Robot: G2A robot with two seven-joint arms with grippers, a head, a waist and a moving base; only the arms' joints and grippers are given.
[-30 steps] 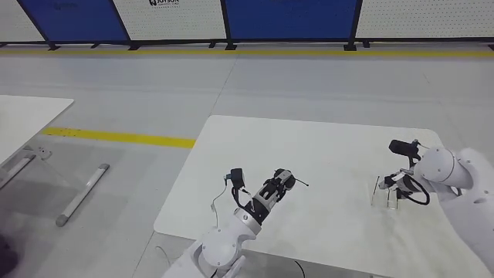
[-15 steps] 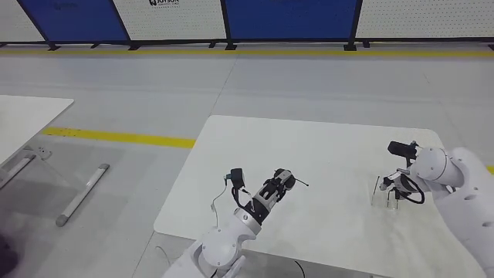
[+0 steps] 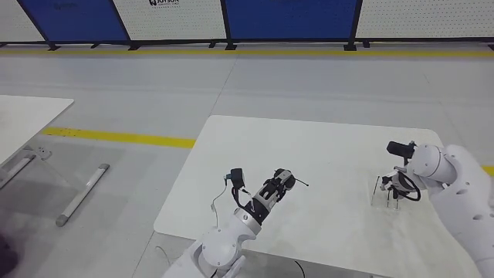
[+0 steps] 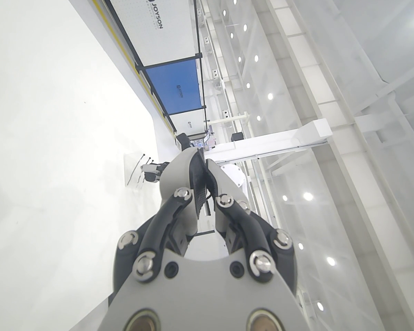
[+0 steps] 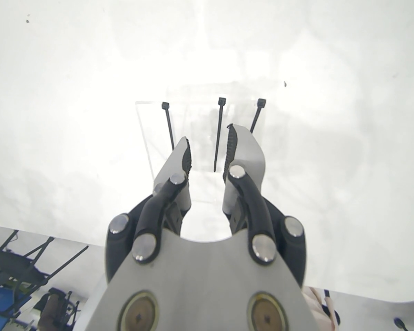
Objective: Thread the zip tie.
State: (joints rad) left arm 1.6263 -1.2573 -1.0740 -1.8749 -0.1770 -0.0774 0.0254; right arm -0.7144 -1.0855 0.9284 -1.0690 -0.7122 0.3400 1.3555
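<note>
A clear acrylic stand [image 5: 148,139] on the white table [image 3: 324,147] holds three black zip ties upright. My right gripper [image 5: 208,134] is open, and its fingers straddle the middle zip tie [image 5: 219,129]; the other two ties [image 5: 168,123] [image 5: 256,113] stand just outside them. From above, the right gripper [image 3: 388,188] is at the stand [image 3: 378,193] near the table's right side. My left gripper [image 3: 282,178] hovers over the front middle of the table, shut on a thin black zip tie [image 3: 301,181] that pokes out past its tips. In the left wrist view the fingers [image 4: 193,170] are pressed together.
The stand [image 4: 132,170] and the right gripper [image 4: 151,171] lie far off in the left wrist view. Bare white table stretches between the two arms. Floor with a yellow line and blue and white panels lie beyond the table.
The right arm has shifted slightly toward the stand, bringing its gripper closer over the ties. The left arm has kept still.
</note>
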